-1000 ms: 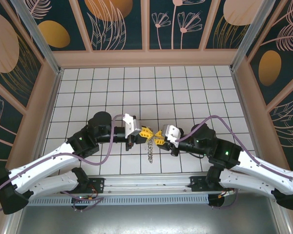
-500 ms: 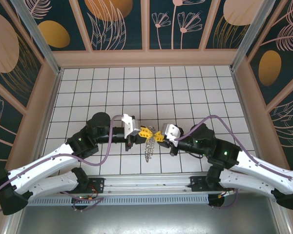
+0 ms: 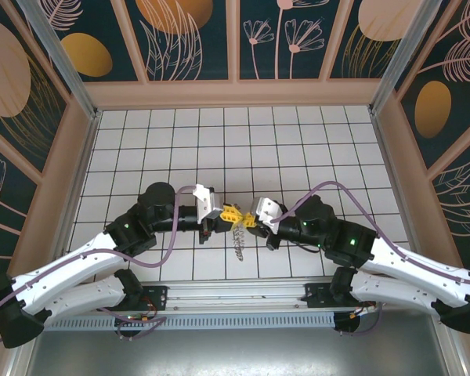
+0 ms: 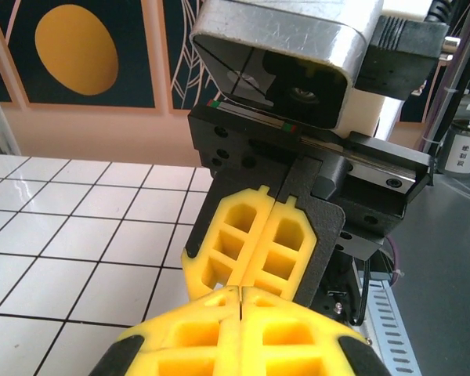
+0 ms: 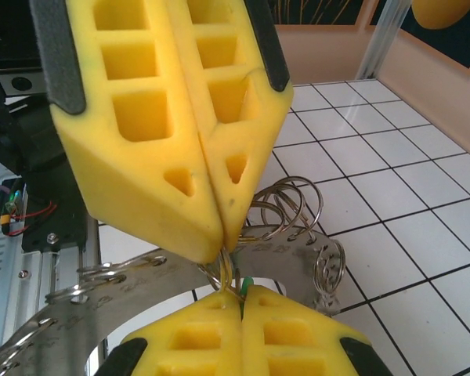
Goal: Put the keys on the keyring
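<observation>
My two grippers meet tip to tip above the tiled floor. In the top view my left gripper [image 3: 230, 211] and right gripper [image 3: 250, 220] are both shut, and the keyring [image 3: 237, 241] hangs below them. In the right wrist view my right gripper [image 5: 241, 293] is shut on the green key [image 5: 247, 283], only its tip showing. My left gripper [image 5: 224, 249] comes down from above and pinches a small split ring of the keyring [image 5: 298, 254], a flat stamped metal band carrying several wire rings. In the left wrist view my left gripper [image 4: 240, 291] touches the right fingers [image 4: 251, 243].
The white tiled floor [image 3: 235, 141] stretches behind the grippers to the patterned walls [image 3: 235, 47]. A perforated metal rail [image 3: 235, 296] with the arm bases runs along the near edge, just below the hanging keyring.
My right gripper has shut and moved left toward the left gripper, so the fingertips now touch. The hanging keyring shifted slightly left with them.
</observation>
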Robot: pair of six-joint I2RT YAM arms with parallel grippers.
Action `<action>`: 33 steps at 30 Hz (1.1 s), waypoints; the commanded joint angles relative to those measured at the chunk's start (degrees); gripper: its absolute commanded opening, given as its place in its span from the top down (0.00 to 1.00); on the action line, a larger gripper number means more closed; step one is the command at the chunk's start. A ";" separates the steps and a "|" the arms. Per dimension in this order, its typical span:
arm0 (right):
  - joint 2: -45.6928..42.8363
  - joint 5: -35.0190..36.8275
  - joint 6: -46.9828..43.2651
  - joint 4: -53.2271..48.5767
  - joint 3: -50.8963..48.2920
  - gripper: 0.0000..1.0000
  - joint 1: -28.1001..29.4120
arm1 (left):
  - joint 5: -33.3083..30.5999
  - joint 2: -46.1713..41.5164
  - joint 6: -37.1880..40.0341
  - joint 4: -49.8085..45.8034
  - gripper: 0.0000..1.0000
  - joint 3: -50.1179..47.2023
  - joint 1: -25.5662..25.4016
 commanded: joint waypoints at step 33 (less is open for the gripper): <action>-3.23 -3.23 -1.47 7.28 -0.90 0.74 1.69 | 5.91 -0.44 -0.88 4.86 1.00 0.18 -0.21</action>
